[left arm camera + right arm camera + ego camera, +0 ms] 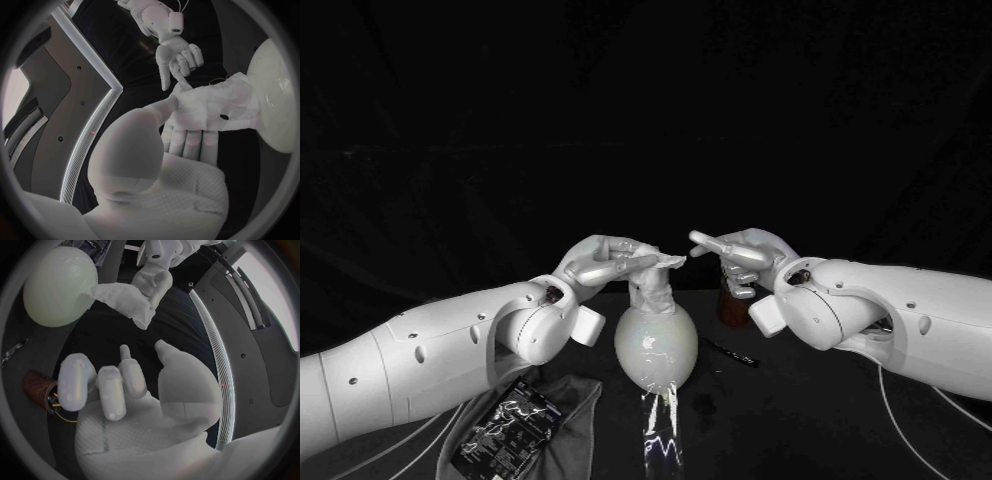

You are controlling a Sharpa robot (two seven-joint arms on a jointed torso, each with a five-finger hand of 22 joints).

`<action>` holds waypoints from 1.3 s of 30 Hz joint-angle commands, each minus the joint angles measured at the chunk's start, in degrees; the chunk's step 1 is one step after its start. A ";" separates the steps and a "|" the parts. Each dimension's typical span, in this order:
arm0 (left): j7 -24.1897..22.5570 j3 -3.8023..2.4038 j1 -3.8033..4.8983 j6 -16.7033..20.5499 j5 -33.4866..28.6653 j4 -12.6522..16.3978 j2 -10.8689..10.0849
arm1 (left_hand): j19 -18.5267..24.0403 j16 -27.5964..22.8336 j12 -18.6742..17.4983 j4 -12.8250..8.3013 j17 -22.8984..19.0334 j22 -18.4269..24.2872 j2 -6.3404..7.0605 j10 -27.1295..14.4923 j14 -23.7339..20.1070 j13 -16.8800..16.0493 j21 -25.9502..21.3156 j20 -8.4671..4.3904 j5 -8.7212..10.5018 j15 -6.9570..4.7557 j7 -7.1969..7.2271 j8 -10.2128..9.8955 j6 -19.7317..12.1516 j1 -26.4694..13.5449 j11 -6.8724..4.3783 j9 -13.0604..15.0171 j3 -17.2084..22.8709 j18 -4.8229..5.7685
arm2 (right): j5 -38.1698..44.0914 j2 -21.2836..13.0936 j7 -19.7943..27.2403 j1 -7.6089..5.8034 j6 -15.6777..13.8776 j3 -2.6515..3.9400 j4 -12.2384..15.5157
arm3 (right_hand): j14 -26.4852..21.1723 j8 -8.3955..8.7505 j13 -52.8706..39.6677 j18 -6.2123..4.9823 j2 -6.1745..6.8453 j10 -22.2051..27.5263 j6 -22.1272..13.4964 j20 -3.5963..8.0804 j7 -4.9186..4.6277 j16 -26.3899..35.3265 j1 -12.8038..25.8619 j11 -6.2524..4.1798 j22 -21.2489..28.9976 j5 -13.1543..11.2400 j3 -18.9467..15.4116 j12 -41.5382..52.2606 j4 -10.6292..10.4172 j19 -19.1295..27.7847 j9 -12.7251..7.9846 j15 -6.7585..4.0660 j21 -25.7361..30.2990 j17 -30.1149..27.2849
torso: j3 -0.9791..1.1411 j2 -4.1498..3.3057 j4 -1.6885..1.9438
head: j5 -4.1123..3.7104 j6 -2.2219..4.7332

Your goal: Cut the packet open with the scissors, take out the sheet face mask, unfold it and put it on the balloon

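The pale balloon (656, 345) stands upright at the table's middle, also seen as balloon (275, 100) and balloon (59, 285). The white sheet mask (651, 281) sits bunched on its top. My left hand (607, 262) pinches the mask (212, 107) between thumb and fingers. My right hand (740, 255) hovers just right of the mask with nothing in it, one finger stretched toward the mask. From the right wrist, the mask (125, 300) hangs from the left hand (153, 280), apart from my right hand (119, 385). A dark strip of wrapper lies on the table right of the balloon.
The black opened packet (514, 420) lies on a grey cloth (577, 400) at the front left, under my left arm. A shiny crumpled strip (661, 430) trails in front of the balloon. A brown object (733, 306) stands behind the right hand.
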State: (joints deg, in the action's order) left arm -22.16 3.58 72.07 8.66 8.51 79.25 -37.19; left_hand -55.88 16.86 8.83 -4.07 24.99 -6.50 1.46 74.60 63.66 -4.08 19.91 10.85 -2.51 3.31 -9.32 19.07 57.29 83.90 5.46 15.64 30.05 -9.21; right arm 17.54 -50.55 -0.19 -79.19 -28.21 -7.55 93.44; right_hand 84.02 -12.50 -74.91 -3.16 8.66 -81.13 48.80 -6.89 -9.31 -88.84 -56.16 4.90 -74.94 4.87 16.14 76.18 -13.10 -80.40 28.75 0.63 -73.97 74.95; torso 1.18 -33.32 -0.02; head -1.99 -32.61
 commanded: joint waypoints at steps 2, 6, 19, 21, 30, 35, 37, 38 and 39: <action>-2.47 -0.09 0.05 -1.27 1.98 0.27 -0.06 | 0.78 0.70 0.42 -2.09 0.42 -0.31 -0.55 -0.54 -0.70 -0.15 0.57 -0.18 -0.29 0.10 0.02 -0.66 -0.81 0.32 -0.01 -0.47 1.65 -0.56 | 0.75 0.16 -2.23 -0.06 5.37 -0.02 -0.18 | 4.85 0.51 -6.29 -0.59 -0.09 0.24 0.03 -0.33 -0.28 0.15 0.14 0.09 -10.03 0.03 -0.68 0.12 -0.98 0.09 -0.18 0.54 0.21 12.51 | 0.01 -0.03 0.01 | -0.22 0.10; -2.35 -0.09 0.04 -1.74 1.82 0.43 -0.13 | 2.02 3.47 1.81 -2.84 2.47 -1.47 -1.58 -1.70 -2.96 -0.57 2.31 -0.37 -0.27 0.29 -0.05 -2.41 -2.23 0.21 0.10 -1.57 1.70 -0.25 | -0.08 0.72 -1.88 -0.07 6.07 -0.11 -0.19 | 4.90 0.73 -6.48 -0.56 -0.16 0.01 0.09 -0.38 -0.33 0.08 -0.41 0.13 -10.08 -0.08 -1.27 0.53 -1.51 0.00 -0.31 0.58 0.06 12.63 | 0.01 -0.03 0.06 | -0.44 0.20; -1.14 -0.09 0.04 -2.78 1.37 0.90 -0.41 | 5.82 12.93 8.88 -4.87 8.95 -5.15 -3.51 -6.74 -10.31 -3.44 7.68 -0.87 0.05 0.85 0.55 -6.75 -4.52 -0.48 0.32 -4.45 4.34 0.47 | -5.66 1.86 3.45 -0.06 7.29 -0.24 0.42 | 5.48 0.89 -7.96 -0.27 -1.50 -1.66 1.88 -0.37 -0.03 -0.61 -2.05 -0.07 -10.54 -1.19 -3.92 3.28 -3.51 -0.78 -0.75 0.49 -1.37 13.91 | 0.00 -0.01 0.07 | -0.90 0.38; -0.99 -0.09 0.04 -2.89 1.35 0.91 -0.44 | 6.24 14.08 10.04 -5.16 9.68 -5.47 -3.31 -7.51 -11.09 -4.04 8.11 -0.99 -0.31 0.80 0.64 -7.02 -4.46 -0.63 0.32 -4.64 4.79 0.45 | -6.18 1.96 3.66 -0.06 7.69 -0.25 0.39 | 5.46 0.86 -7.96 -0.28 -1.78 -1.65 2.17 -0.35 0.03 -0.59 -2.02 -0.11 -10.52 -1.17 -4.17 3.30 -3.55 -0.74 -0.83 0.46 -1.32 13.86 | 0.00 -0.01 0.06 | -0.91 0.38; -0.64 -0.09 0.03 -3.06 1.27 1.07 -0.47 | 8.98 21.40 20.26 -5.37 13.32 -7.95 -3.55 -14.26 -16.06 -9.33 11.62 -0.95 -0.11 1.19 2.10 -9.17 -5.12 -2.28 0.77 -5.93 8.97 0.82 | -7.40 2.44 3.74 -0.05 9.39 -0.34 0.24 | 5.46 0.71 -7.99 -0.29 -2.62 -1.67 3.21 -0.24 0.27 -0.62 -2.56 -0.31 -10.52 -0.93 -4.91 3.46 -3.45 -0.71 -1.08 0.31 -1.36 13.89 | -0.01 -0.02 0.06 | -0.95 0.39; -0.52 -0.09 0.01 -2.98 1.15 1.15 -0.50 | 9.89 23.24 23.60 -5.35 13.85 -8.71 -3.46 -16.47 -17.25 -10.95 12.68 -0.91 -0.23 1.33 2.65 -9.76 -5.55 -2.71 0.95 -6.23 10.10 0.91 | -7.54 2.63 3.66 -0.01 9.67 -0.41 0.06 | 5.47 0.75 -7.97 -0.30 -2.96 -1.64 3.79 -0.10 0.44 -0.63 -4.13 -0.46 -10.52 -0.81 -5.46 3.54 -3.16 -0.69 -1.41 0.19 -1.40 13.90 | -0.01 -0.02 0.10 | -0.97 0.36; -0.46 -0.09 0.01 -2.99 1.13 1.16 -0.51 | 10.22 23.89 24.78 -5.28 14.03 -8.97 -3.60 -17.25 -17.71 -11.51 13.03 -0.83 -0.20 1.48 3.26 -10.19 -6.17 -2.81 1.10 -6.42 10.69 0.99 | -7.56 2.71 3.74 0.00 9.64 -0.42 0.01 | 5.47 0.80 -7.97 -0.30 -3.08 -1.65 4.11 -0.05 0.50 -0.64 -5.43 -0.54 -10.51 -1.01 -5.84 3.62 -2.90 -0.66 -1.64 0.10 -1.40 13.92 | 0.00 -0.03 0.13 | -1.00 0.35; -0.38 -0.09 0.00 -3.04 1.12 1.19 -0.51 | 10.48 24.46 25.78 -5.33 14.18 -9.21 -3.41 -17.91 -18.08 -11.97 13.38 -0.77 -0.16 1.49 3.36 -10.37 -6.36 -2.96 1.14 -6.49 11.04 1.06 | -7.62 2.80 3.89 0.01 9.62 -0.43 -0.04 | 5.48 0.88 -7.99 -0.28 -3.16 -1.68 4.20 -0.01 0.53 -0.66 -6.51 -0.56 -10.52 -1.11 -5.95 3.69 -2.53 -0.69 -1.80 0.08 -1.48 13.94 | 0.00 -0.03 0.13 | -1.00 0.35; -0.35 -0.09 0.00 -3.07 1.11 1.20 -0.52 | 10.74 24.96 26.68 -5.39 14.29 -9.44 -3.39 -18.48 -18.38 -12.37 13.69 -0.84 -0.16 1.51 3.46 -10.46 -6.41 -2.98 1.16 -6.53 11.44 1.02 | -7.67 2.84 3.97 0.02 9.61 -0.44 -0.06 | 5.48 0.88 -7.99 -0.28 -3.16 -1.68 4.20 -0.01 0.53 -0.66 -6.51 -0.56 -10.52 -1.11 -5.95 3.69 -2.53 -0.69 -1.80 0.08 -1.48 13.94 | 0.01 -0.03 0.13 | -1.01 0.35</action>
State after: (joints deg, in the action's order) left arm -22.41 3.58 72.04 6.61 9.81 80.26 -37.76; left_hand -45.30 41.73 35.34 -6.01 39.22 -15.92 -1.63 56.27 45.46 -16.35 33.54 9.95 -2.33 4.82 -6.04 8.85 50.96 81.10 6.61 9.14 37.92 -8.83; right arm 10.49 -47.81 2.58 -79.19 -20.18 -7.99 93.38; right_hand 83.82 -11.72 -74.93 -3.04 5.43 -82.71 52.64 -7.07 -8.78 -89.19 -62.68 4.61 -74.95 3.85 10.20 79.59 -15.60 -81.05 26.93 0.84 -75.11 74.95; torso 1.17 -33.33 0.06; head -2.97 -32.25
